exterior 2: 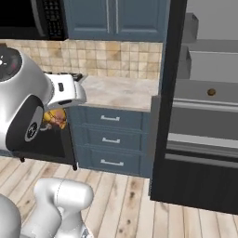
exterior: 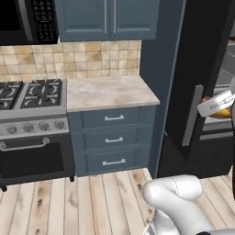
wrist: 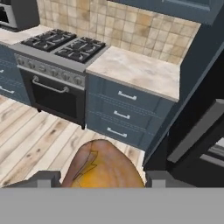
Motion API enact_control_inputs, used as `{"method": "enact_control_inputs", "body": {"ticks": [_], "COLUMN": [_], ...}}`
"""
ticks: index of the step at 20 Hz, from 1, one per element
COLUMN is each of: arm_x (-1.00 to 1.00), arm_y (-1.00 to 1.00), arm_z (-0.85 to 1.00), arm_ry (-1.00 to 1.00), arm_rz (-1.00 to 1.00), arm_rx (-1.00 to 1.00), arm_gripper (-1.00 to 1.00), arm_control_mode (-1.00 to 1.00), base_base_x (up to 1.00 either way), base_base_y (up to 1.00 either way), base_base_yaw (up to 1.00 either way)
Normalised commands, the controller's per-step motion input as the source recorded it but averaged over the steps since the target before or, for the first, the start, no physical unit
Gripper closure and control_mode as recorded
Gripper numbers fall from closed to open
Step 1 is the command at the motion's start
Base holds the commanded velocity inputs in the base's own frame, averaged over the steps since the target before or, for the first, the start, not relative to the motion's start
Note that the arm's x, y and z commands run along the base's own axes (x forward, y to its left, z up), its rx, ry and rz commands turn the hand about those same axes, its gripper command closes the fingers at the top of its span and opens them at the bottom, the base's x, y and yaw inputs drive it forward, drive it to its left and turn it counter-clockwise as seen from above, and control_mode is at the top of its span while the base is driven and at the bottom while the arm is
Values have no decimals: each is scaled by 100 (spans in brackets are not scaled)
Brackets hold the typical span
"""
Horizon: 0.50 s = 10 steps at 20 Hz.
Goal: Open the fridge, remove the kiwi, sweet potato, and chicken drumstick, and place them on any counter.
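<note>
The golden orange-brown chicken drumstick (wrist: pixel 103 168) sits between my two finger tips, with my gripper (wrist: pixel 103 180) shut on it in mid-air above the wooden floor. The same drumstick (exterior: pixel 222 113) shows under my white hand beside the fridge door, and again (exterior 2: pixel 55 119) left of the counter. The black fridge (exterior: pixel 197 69) stands with its door swung open. On a grey inside shelf lies the small round kiwi (exterior 2: pixel 211 92). The beige marbled counter (exterior: pixel 110 92) (wrist: pixel 135 70) lies left of the fridge. The sweet potato is out of view.
A black gas stove (exterior: pixel 30 94) with an oven below stands left of the counter. Blue-grey drawers (exterior: pixel 114 137) sit under the counter and blue cabinets (exterior: pixel 108 18) above. A microwave (exterior: pixel 27 20) hangs at the upper left. The fridge door's grey handle (exterior: pixel 192 114) juts out.
</note>
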Motion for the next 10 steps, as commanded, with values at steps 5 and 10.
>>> {"method": "enact_control_inputs", "body": {"ticks": [5,10], "arm_x": [0,0], "arm_y": [0,0], "arm_z": [0,0], "arm_ry": [0,0], "arm_rz": [0,0], "arm_rx": [0,0], "arm_gripper": [100,100], "arm_control_mode": [100,100], "base_base_x": [83,97], "base_base_y": [28,26], "base_base_yaw": [0,0]}}
